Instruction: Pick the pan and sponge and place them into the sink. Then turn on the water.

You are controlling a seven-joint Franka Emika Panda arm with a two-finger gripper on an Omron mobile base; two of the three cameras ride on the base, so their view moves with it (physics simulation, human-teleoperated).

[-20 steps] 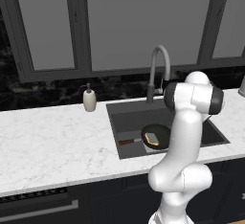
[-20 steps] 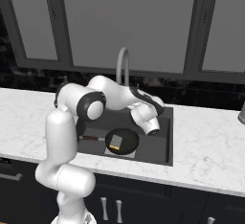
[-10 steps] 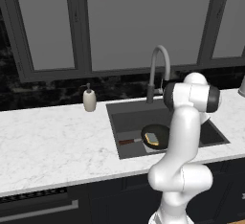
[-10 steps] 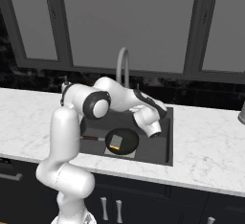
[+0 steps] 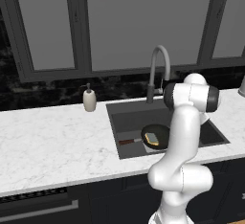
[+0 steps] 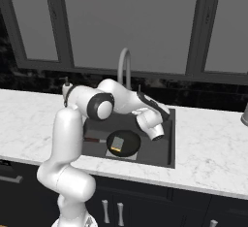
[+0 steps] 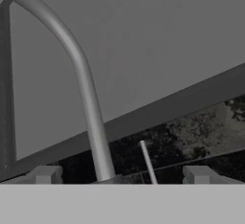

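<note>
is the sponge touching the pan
Touching. In the left base view the sponge lies flat inside the pan on the floor of the sink; the right base view shows it there too.

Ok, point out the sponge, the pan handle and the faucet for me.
sponge (image 5: 152, 138), left base view, its top face, lying in the pan.
pan handle (image 5: 127, 142), left base view, mid handle.
faucet (image 6: 123, 62), right base view, the arched neck.
</note>
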